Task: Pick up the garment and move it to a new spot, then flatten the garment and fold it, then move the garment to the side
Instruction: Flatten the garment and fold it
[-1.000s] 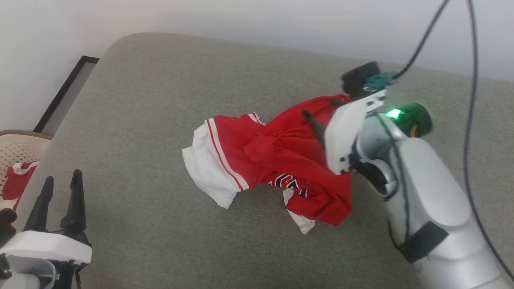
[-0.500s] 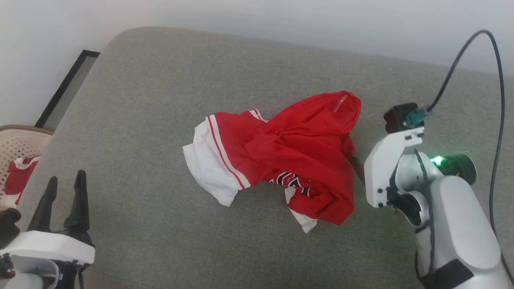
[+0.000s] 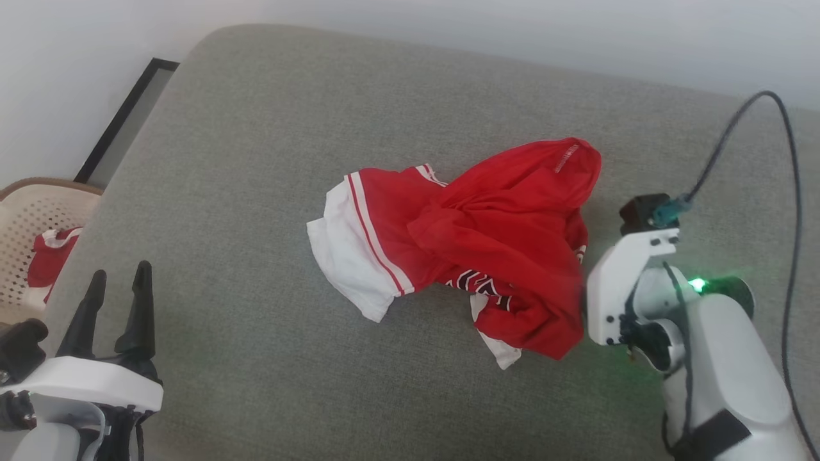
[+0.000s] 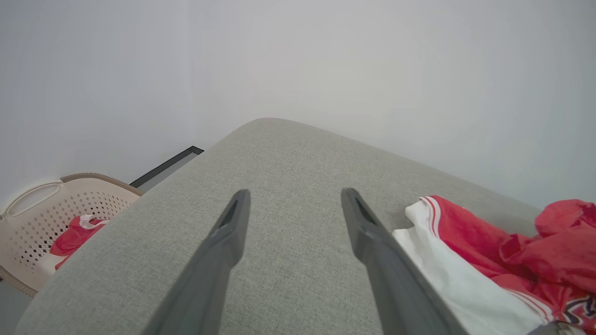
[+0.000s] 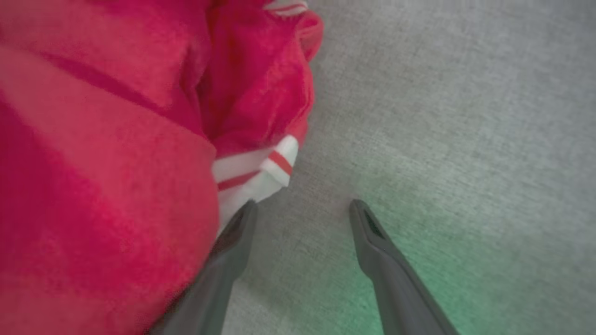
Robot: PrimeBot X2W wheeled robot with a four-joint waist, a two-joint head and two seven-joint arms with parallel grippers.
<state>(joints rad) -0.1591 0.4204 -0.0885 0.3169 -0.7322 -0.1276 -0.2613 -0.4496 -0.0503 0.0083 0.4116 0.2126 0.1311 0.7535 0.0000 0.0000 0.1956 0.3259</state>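
A: Where's the garment [image 3: 474, 250]?
B: Crumpled mid-cushion [image 3: 256, 160], just beside the right gripper [image 5: 305, 204], whose fingers are spread. One perhaps brushes the cloth, but it's blurry.
A: And the left gripper [image 3: 122, 272]?
B: Spread too, holding nothing, well apart from it.

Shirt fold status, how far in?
Done: possibly the first move, can't confirm. The red soft-fabric T-shirt with white sleeves lies bunched on the grey upholstered surface, held by nothing. In hand: right gripper open, low at the shirt's edge; left gripper open, well apart. Left: flatten, fold, move aside.
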